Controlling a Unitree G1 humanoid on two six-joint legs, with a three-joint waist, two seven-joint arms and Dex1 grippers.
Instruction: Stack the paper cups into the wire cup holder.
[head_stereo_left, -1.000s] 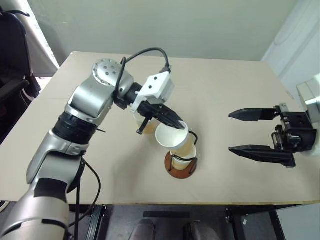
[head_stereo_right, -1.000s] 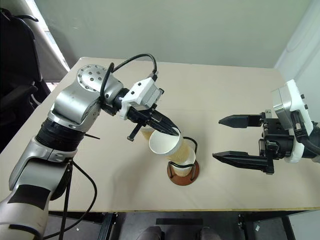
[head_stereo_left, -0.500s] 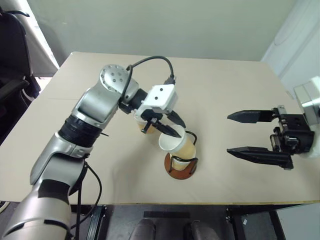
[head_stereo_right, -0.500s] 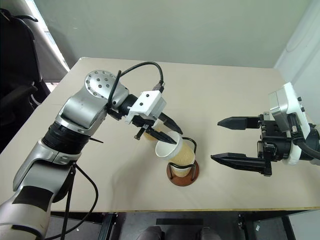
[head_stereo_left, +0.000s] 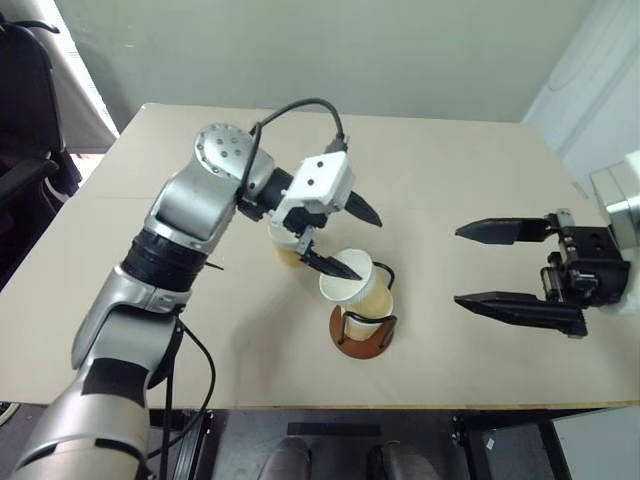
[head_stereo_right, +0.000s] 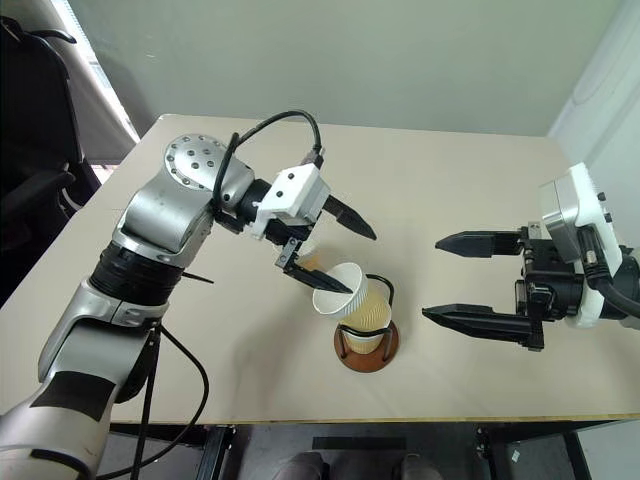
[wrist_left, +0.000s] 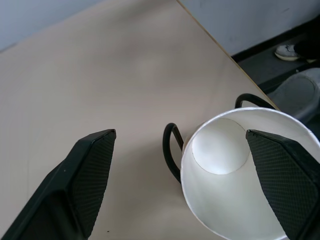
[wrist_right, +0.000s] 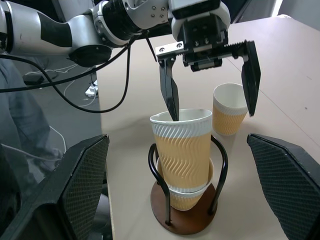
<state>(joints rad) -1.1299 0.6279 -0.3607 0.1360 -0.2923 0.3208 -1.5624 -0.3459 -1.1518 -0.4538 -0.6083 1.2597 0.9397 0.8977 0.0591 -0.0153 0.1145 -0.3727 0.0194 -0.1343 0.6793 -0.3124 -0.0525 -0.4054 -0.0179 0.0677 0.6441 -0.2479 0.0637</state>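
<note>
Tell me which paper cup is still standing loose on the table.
The single cup behind the left gripper. It stands on the table, while the other two sit nested in the wire cup holder.

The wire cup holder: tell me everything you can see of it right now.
The wire cup holder has a round reddish-brown disc base, wood by the look, and thin black wire loops rising upright at its sides. It stands on the table near the front edge. Two paper cups sit nested inside it, the upper one riding high and leaning slightly. One finger of the open left gripper dips inside that cup's rim.
</note>
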